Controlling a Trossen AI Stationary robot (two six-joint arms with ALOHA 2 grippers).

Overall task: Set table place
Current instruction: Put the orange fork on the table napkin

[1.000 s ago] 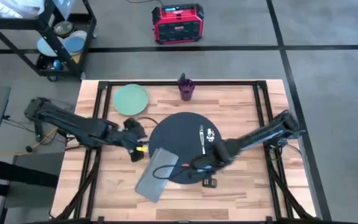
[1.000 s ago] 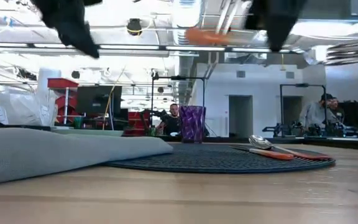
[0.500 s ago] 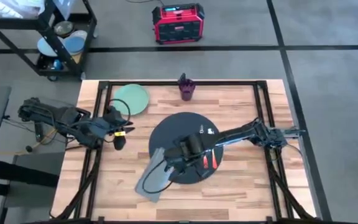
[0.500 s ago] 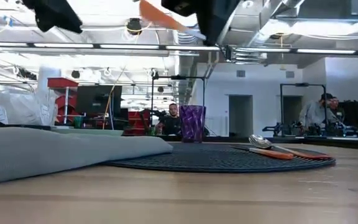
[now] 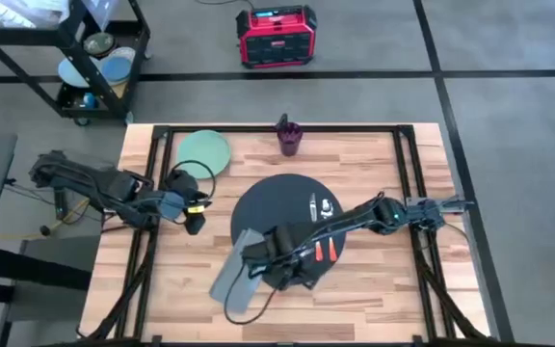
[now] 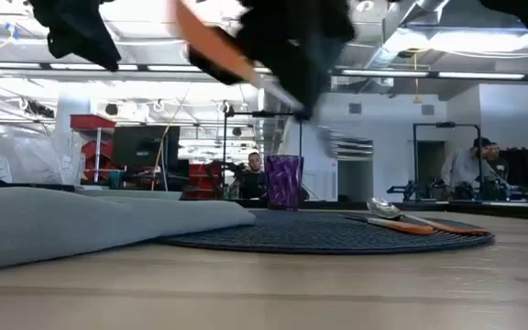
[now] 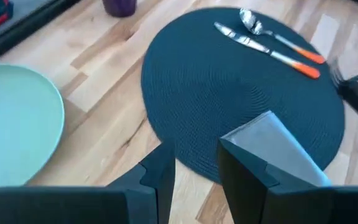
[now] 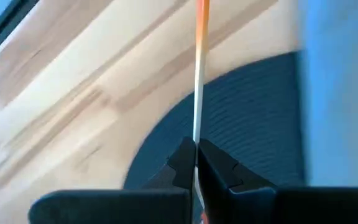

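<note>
Fork, orange-handled, pinched in right fingers above napkin at placemat edge. Lower level onto napkin, then release. Left fingers parted, empty, near green plate on tabletop.

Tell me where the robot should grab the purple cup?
Probably its side wall, about halfway up, coming in level from the near side. The purple cup stands upright, alone by the far edge of the table, with nothing close beside it.
</note>
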